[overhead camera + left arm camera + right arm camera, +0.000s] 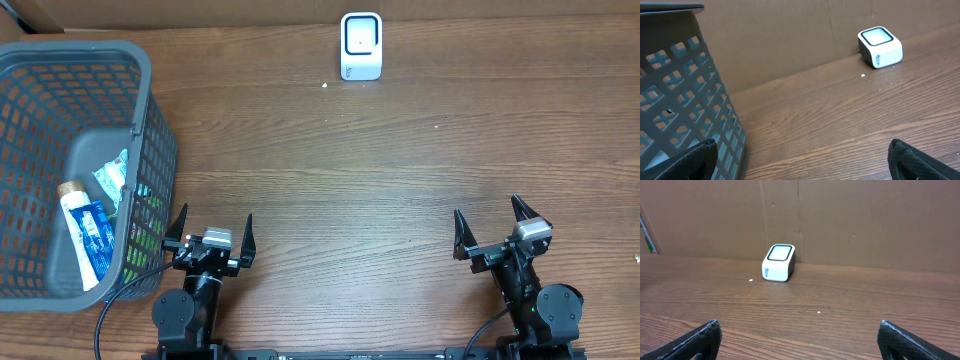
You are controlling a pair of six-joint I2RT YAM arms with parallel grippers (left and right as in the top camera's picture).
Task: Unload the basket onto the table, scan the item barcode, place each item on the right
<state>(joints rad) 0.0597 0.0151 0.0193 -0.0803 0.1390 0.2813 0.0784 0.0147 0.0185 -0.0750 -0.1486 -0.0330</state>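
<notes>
A white barcode scanner [361,46] stands at the far edge of the wooden table, also seen as the scanner [880,47] in the left wrist view and the scanner [778,262] in the right wrist view. Items lie in the grey basket [150,80] at the left: a blue and white tube [86,235] and a teal packet [112,180]. My left gripper [209,231] stands open beside the basket's near right corner, empty. My right gripper [492,228] stands open at the near right, empty, far from the items.
Brown cardboard walls [865,220] close off the back of the table. The basket wall [685,100] fills the left of the left wrist view. Bare wooden tabletop [350,190] lies between both arms and the scanner.
</notes>
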